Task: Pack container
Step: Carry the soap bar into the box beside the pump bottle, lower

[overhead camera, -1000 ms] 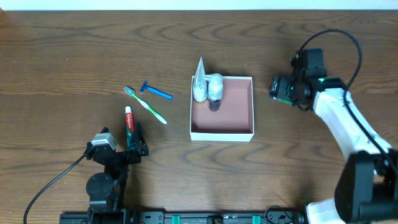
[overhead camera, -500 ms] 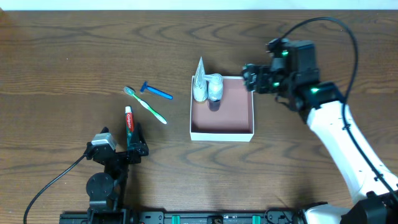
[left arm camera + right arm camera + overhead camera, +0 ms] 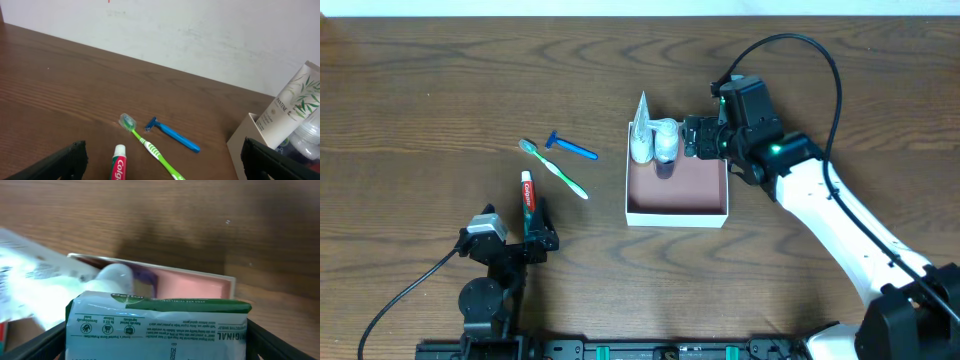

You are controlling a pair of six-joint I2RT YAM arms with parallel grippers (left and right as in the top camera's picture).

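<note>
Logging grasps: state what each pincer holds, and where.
Right pincer grips the green-and-white carton by its two ends; left pincer holds nothing.

One container [image 3: 677, 218] is counted: square, with white walls. One toothbrush [image 3: 555, 170], green and white, is recorded. One razor [image 3: 572, 148], blue, is recorded. One toothpaste tube [image 3: 528, 194], red and white, is recorded. One tall white tube [image 3: 641, 128] is counted, and one small pale bottle [image 3: 666, 140] — a single unit of each. One carton [image 3: 157, 322], green and white, is recorded, shown clearly in the right wrist view only. Two robot arms are counted — one left arm [image 3: 485, 290] and one right arm [image 3: 830, 205]. One table [image 3: 420, 80] is counted.
</note>
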